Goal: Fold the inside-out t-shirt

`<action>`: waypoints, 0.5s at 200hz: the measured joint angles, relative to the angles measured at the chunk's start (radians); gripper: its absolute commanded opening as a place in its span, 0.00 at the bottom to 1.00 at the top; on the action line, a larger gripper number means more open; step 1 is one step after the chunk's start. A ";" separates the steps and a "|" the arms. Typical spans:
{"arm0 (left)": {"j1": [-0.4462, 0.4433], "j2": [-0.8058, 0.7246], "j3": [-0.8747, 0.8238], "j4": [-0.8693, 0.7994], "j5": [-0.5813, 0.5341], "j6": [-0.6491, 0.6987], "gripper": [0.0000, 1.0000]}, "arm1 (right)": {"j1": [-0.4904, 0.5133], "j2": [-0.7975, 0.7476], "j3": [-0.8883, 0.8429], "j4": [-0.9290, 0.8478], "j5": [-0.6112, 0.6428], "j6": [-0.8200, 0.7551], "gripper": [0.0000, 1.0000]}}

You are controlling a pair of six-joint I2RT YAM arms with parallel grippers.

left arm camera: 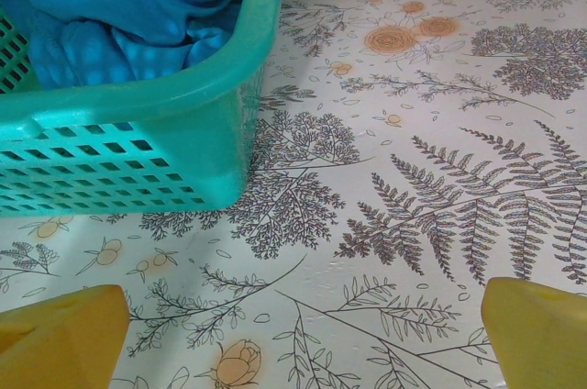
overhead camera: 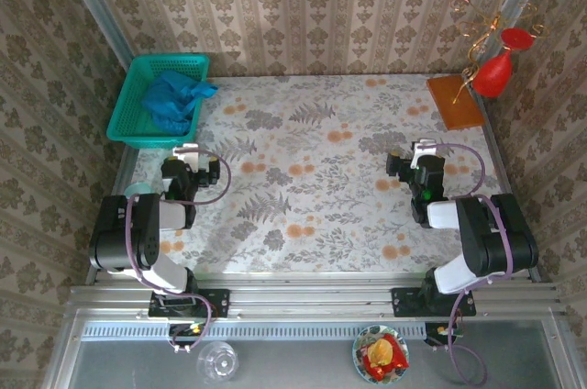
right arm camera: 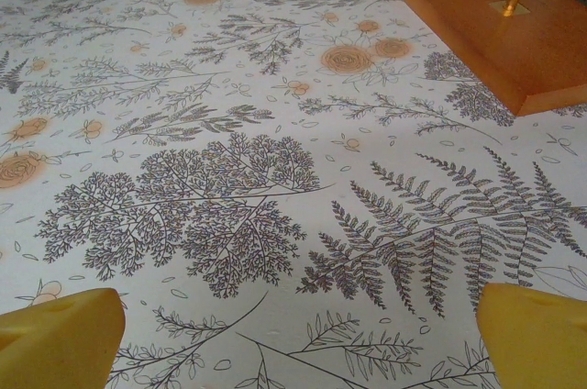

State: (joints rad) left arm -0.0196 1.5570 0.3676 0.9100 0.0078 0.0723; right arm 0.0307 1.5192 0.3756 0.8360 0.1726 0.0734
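Both tools are spread wide with nothing in them. On the left wrist cam the left tool (left arm camera: 298, 338) has its yellow pads (left arm camera: 60, 338) sitting way out in the two bottom corners with bare tabletop between them. The right tool (right arm camera: 298, 338) looks the same on its own cam. From the top cam, both hang low over the tabletop (overhead camera: 312, 187), one to each side and well apart.

Just ahead of the left tool is a teal plastic mesh basket (left arm camera: 138, 146), rigid, with a smooth rounded rim and a grid of little slots down the wall. The t-shirt (overhead camera: 172, 100) is in there, a crumpled blue-teal heap of soft cloth with one bit flopped over the right rim. So the basket wall sits between the left tool and the shirt. The basket is parked in the far left corner, against the wallpapered walls.

Ahead of the right tool, off to its right, is a flat orange-brown wooden board (right arm camera: 495, 22) with bevelled edges and a thin brass rod standing out of it. On the top cam a red vase-shaped thing (overhead camera: 492, 72) and curly gold wire (overhead camera: 481, 17) are above that board, in the far right corner.

The tabletop itself is covered in a pale sheet printed with grey ferns and orange flowers, slightly glossy. The middle of it is open.

On the grey shelf below the arm bases there's a clear glass cup (overhead camera: 217, 360) and a small patterned plate (overhead camera: 360, 345) with something red and yellow on it.
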 measured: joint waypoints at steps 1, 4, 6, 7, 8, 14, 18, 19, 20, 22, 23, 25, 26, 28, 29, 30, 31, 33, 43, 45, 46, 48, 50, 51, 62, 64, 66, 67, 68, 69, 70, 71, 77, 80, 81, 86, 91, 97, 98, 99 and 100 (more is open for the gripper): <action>0.000 0.000 0.000 0.000 -0.001 0.000 1.00 | 0.000 0.000 0.000 0.000 0.000 0.000 1.00; 0.001 0.000 0.000 0.000 -0.001 0.000 1.00 | 0.000 0.000 0.000 0.000 0.000 0.000 1.00; 0.001 0.000 0.000 0.000 -0.001 0.000 1.00 | 0.000 0.000 0.000 0.000 0.000 0.000 1.00; 0.001 0.000 0.000 0.000 -0.001 0.000 1.00 | 0.000 0.000 0.000 0.000 0.000 0.000 1.00; 0.001 0.000 0.000 0.000 -0.001 0.000 1.00 | 0.000 0.000 0.000 0.000 0.000 0.000 1.00; 0.002 0.000 0.000 0.000 -0.002 0.000 1.00 | 0.000 0.000 0.000 0.000 0.000 0.000 1.00; 0.002 0.000 0.000 0.000 -0.002 0.000 1.00 | 0.000 0.000 0.000 0.000 0.000 0.000 1.00; 0.002 0.000 0.000 0.000 -0.002 0.000 1.00 | 0.000 0.000 0.000 0.000 0.000 0.000 1.00; 0.002 0.000 0.000 0.000 -0.003 0.000 1.00 | 0.000 0.000 0.000 0.000 0.000 0.000 1.00; 0.002 0.000 0.000 0.000 -0.004 0.000 1.00 | 0.000 0.000 0.000 0.000 0.000 0.000 1.00; 0.002 0.000 0.000 0.000 -0.004 0.000 1.00 | 0.000 0.000 0.000 0.000 0.000 0.000 1.00; 0.002 0.000 0.000 0.000 -0.004 0.000 1.00 | 0.000 0.000 0.000 0.000 0.000 0.000 1.00; 0.002 0.000 0.000 0.000 -0.004 0.000 1.00 | 0.000 0.000 0.000 0.000 0.000 0.000 1.00; 0.002 0.000 0.000 0.000 -0.005 0.000 1.00 | 0.000 0.000 0.000 0.000 0.000 0.000 1.00; 0.002 0.000 0.000 0.000 -0.004 0.000 1.00 | 0.000 0.000 0.000 0.000 0.000 0.000 1.00; 0.002 0.000 0.000 0.000 -0.005 0.000 1.00 | 0.000 0.000 0.000 0.000 0.000 0.000 1.00; 0.002 0.000 0.000 0.000 -0.005 0.000 1.00 | 0.000 0.000 0.000 0.000 0.000 0.000 1.00; 0.002 0.000 0.000 0.000 -0.005 0.000 1.00 | 0.000 0.000 0.000 0.000 0.000 0.000 1.00; 0.002 0.000 0.000 0.000 -0.005 0.000 1.00 | 0.000 0.000 0.000 0.000 0.000 0.000 1.00; 0.002 0.000 0.000 0.000 -0.005 0.000 1.00 | 0.000 0.000 0.000 0.000 0.000 0.000 1.00; 0.002 0.000 0.000 0.000 -0.005 0.000 1.00 | 0.000 0.000 0.000 0.000 0.000 0.000 1.00; 0.002 0.000 0.000 0.000 -0.005 0.000 1.00 | 0.000 0.000 0.000 0.000 0.000 0.000 1.00; 0.002 0.000 0.000 0.000 -0.006 0.000 1.00 | 0.000 0.000 0.000 0.000 0.000 0.000 1.00; 0.002 0.000 0.000 0.000 -0.009 0.000 1.00 | 0.000 0.000 0.000 0.000 0.001 0.000 1.00; -0.003 -0.002 0.001 -0.004 -0.023 0.000 1.00 | 0.003 -0.003 0.001 -0.005 0.008 0.000 1.00; -0.005 -0.003 0.001 -0.005 -0.029 0.000 1.00 | 0.004 -0.005 0.001 -0.007 0.008 0.000 1.00; -0.007 -0.005 0.001 -0.009 -0.034 0.000 1.00 | 0.005 -0.008 0.002 -0.013 0.008 0.000 1.00; -0.008 -0.006 0.001 -0.011 -0.036 0.000 1.00 | 0.005 -0.010 0.003 -0.016 0.009 0.000 1.00; -0.008 -0.008 0.002 -0.015 -0.039 0.000 1.00 | 0.005 -0.011 0.004 -0.021 0.010 0.000 1.00; -0.009 -0.008 0.003 -0.017 -0.040 0.000 1.00 | 0.006 -0.013 0.004 -0.023 0.010 0.000 1.00; -0.010 -0.010 0.003 -0.019 -0.042 0.000 1.00 | 0.006 -0.014 0.005 -0.025 0.010 0.000 1.00; -0.012 -0.014 0.003 -0.025 -0.046 0.000 1.00 | 0.007 -0.019 0.006 -0.031 0.011 0.000 1.00; -0.019 -0.029 0.009 -0.053 -0.062 0.000 1.00 | 0.009 -0.039 0.011 -0.060 0.012 -0.001 1.00; -0.025 -0.039 0.014 -0.070 -0.071 0.000 1.00 | 0.010 -0.051 0.014 -0.076 0.014 -0.001 1.00; -0.027 -0.043 0.016 -0.079 -0.076 0.001 1.00 | 0.010 -0.057 0.017 -0.085 0.015 -0.001 1.00; -0.036 -0.061 0.026 -0.103 -0.090 0.001 1.00 | 0.012 -0.085 0.025 -0.114 0.016 -0.002 1.00; -0.046 -0.082 0.040 -0.134 -0.109 0.003 1.00 | 0.013 -0.111 0.034 -0.141 0.019 -0.001 1.00; -0.061 -0.113 0.064 -0.180 -0.138 0.003 1.00 | 0.013 -0.152 0.051 -0.182 0.023 -0.001 1.00; -0.063 -0.117 0.067 -0.185 -0.141 0.003 1.00 | 0.013 -0.158 0.053 -0.187 0.023 0.000 1.00; -0.064 -0.121 0.069 -0.190 -0.143 0.003 1.00 | 0.013 -0.162 0.056 -0.192 0.023 0.000 1.00; -0.068 -0.127 0.075 -0.200 -0.151 0.003 1.00 | 0.013 -0.172 0.060 -0.201 0.024 0.000 1.00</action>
State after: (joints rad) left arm -0.0872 1.4300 0.4427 0.7097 -0.1429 0.0757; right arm 0.0441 1.3476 0.4358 0.6346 0.1967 0.0731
